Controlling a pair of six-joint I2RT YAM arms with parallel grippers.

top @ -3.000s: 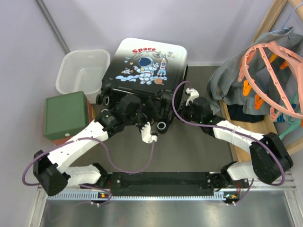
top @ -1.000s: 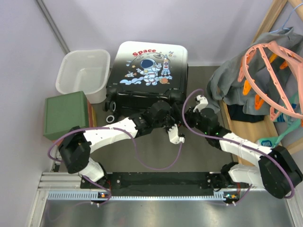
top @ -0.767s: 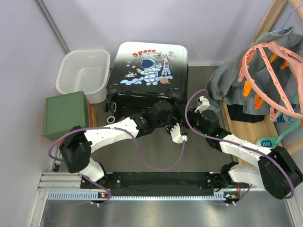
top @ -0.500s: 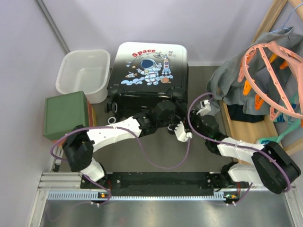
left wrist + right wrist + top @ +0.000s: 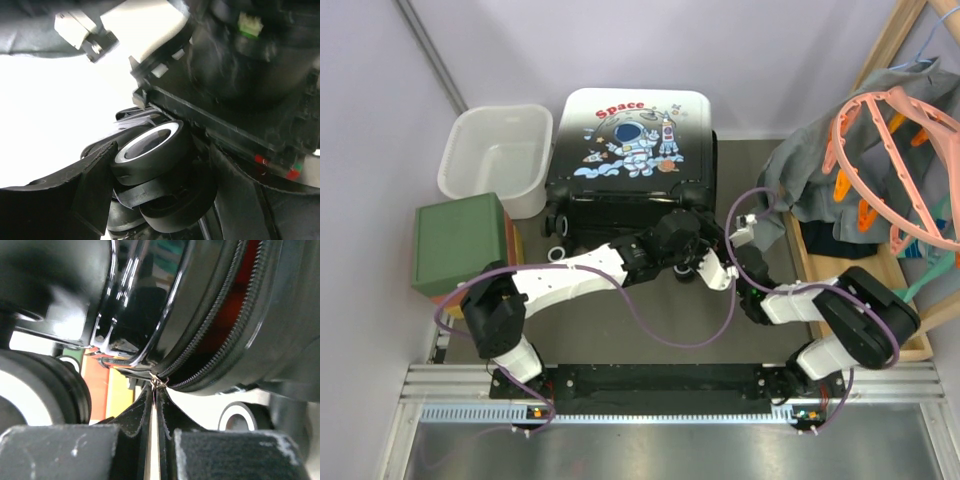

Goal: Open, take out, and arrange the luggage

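The luggage (image 5: 630, 150) lies flat at the back of the table, astronaut print and red "Space" facing up. My left gripper (image 5: 698, 250) is at its near right corner. In the left wrist view its fingers (image 5: 95, 185) clasp a black, silver-rimmed wheel (image 5: 150, 150) between them. My right gripper (image 5: 733, 240) is at the same corner from the right. In the right wrist view it (image 5: 156, 390) is pinched shut on the zipper pull (image 5: 157, 382). The zipper (image 5: 210, 345) gapes partly open, with red showing inside.
A white basket (image 5: 495, 155) stands left of the luggage, with a green-topped box (image 5: 462, 243) in front of it. Grey clothes (image 5: 810, 180) and pink hangers (image 5: 890, 140) hang on a wooden rack at the right. Purple cables loop over both arms.
My left gripper has slid right along the luggage's near edge to its right wheel. My right gripper has closed in on the same corner, the arm folding back.
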